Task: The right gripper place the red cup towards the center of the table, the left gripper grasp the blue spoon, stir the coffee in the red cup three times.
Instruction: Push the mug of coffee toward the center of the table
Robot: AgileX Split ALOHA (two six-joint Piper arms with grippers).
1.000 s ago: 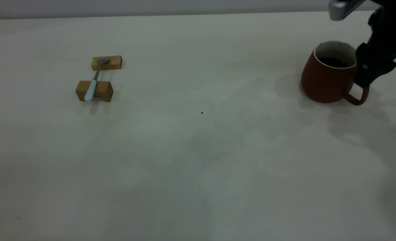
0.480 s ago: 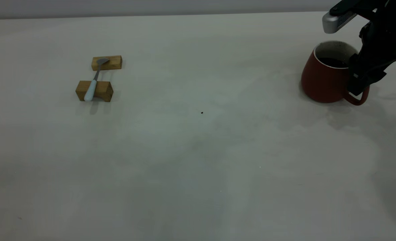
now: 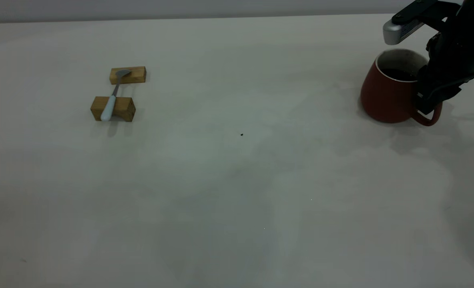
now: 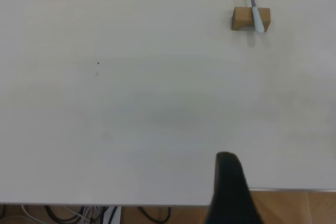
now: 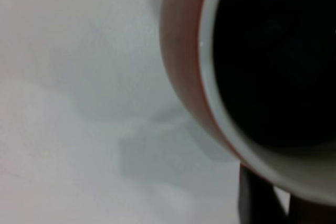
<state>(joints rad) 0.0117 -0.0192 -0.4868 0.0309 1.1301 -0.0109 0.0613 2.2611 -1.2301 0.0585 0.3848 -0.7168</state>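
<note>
The red cup (image 3: 389, 94) stands at the table's (image 3: 237, 180) far right, holding dark coffee (image 3: 399, 74); its handle (image 3: 431, 118) points toward the front right. My right gripper (image 3: 428, 105) is down over the top of that handle. In the right wrist view the cup's rim (image 5: 210, 87) and coffee (image 5: 273, 56) fill the right half of the frame, and a dark fingertip (image 5: 257, 198) sits beside the handle (image 5: 312, 214) with a sliver of table between them. The blue spoon (image 3: 109, 105) lies across two wooden blocks at the left. My left gripper (image 4: 227, 182) hangs at the table edge, far from the spoon (image 4: 255, 15).
Two tan wooden blocks (image 3: 113, 108) (image 3: 127, 75) carry the spoon, handle on the nearer one, bowl on the farther. A tiny dark speck (image 3: 242, 135) marks the middle of the table. Cables (image 4: 79, 214) and a wooden floor (image 4: 299, 208) show beyond the table edge.
My right gripper has come down from above the cup's right side to the handle, then settled a little. The cup, spoon and blocks have stayed put.
</note>
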